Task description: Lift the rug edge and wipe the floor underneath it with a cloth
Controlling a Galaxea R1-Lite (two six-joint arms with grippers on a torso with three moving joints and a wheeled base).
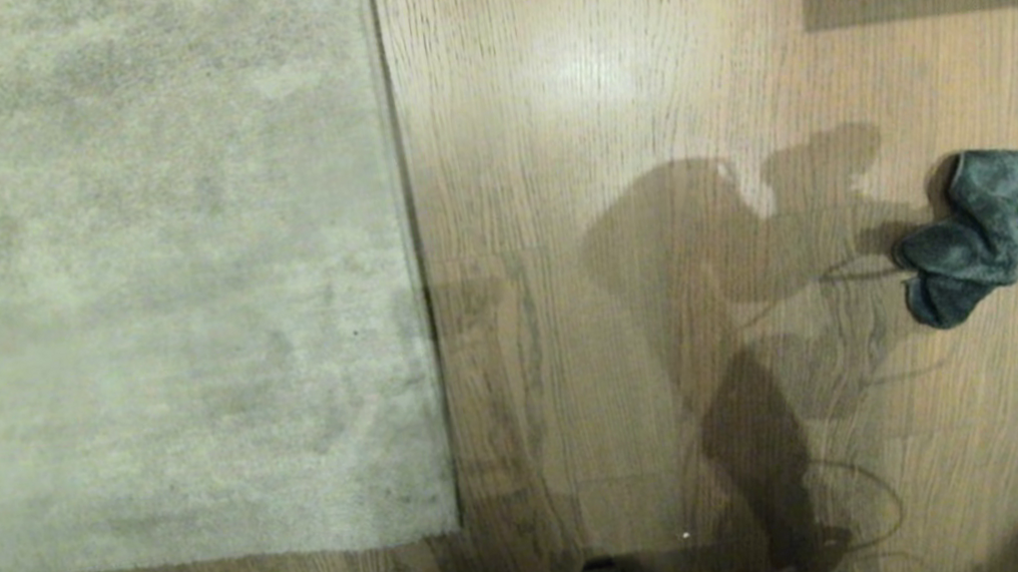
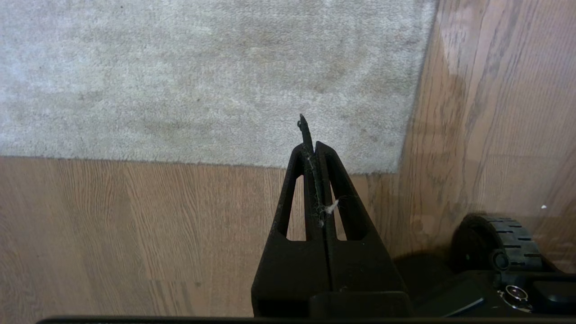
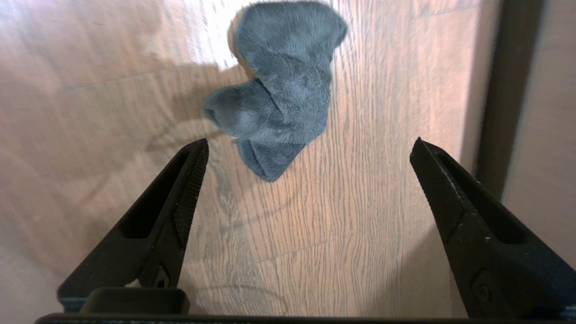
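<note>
Right gripper (image 3: 308,148) jaws spread wide, empty, hovering above floor (image 1: 604,110) just short of crumpled cloth (image 1: 974,235), cloth lying well right of rug edge (image 1: 413,240), rug flat, left gripper (image 2: 315,150) pinched closed over rug corner, holding nothing

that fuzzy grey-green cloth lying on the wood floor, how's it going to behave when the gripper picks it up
The cloth lies crumpled in soft folds, so it will probably droop from the open right gripper rather than hold its shape. Its fuzzy pile looks easy to pinch. On the glossy floor it may slide if only nudged.
</note>
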